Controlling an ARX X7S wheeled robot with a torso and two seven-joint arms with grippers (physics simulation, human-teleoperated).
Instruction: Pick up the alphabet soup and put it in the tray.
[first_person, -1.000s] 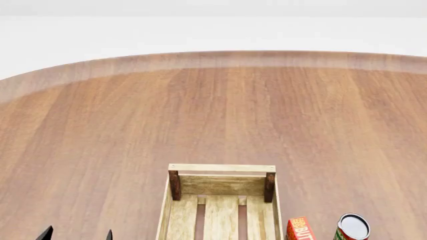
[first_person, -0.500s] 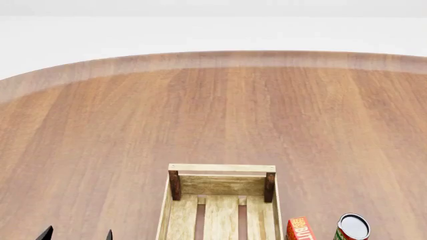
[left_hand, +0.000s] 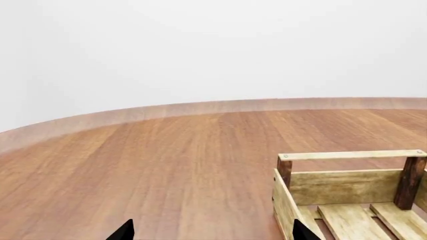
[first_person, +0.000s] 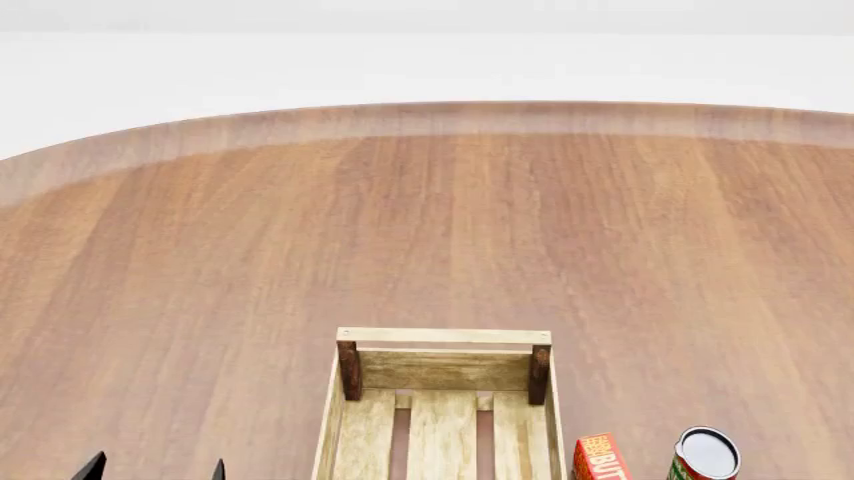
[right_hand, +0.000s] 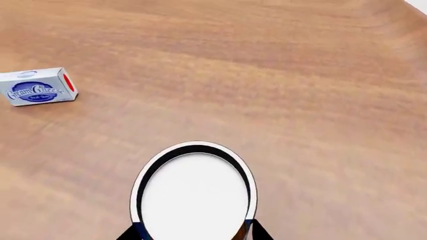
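Alphabet soup (right_hand: 193, 192) stands upright on the table (right_hand: 300, 75), right gripper (right_hand: 193, 234) closed on it, fingers against both its sides. Tray (first_person: 443, 337) sits at the table's near edge. Left gripper (left_hand: 212, 234) is spread, idle. Head view unchanged over the last second; soup already grasped.

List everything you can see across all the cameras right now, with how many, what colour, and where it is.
table: one, reddish-brown wood, round-edged, under everything.
tray: one, light slatted wood with dark corner posts, near edge of head view, centre; nothing visible inside.
butter box: one, red, just right of the tray.
can: one, red-and-green label, white top, right of the butter box.
alphabet soup: one, white top, blue side, directly below the right wrist camera.
cream cheese box: one, white and blue, apart from the soup.
left gripper: black fingertips, apart, left of the tray.
right gripper: black fingertips flanking the soup.
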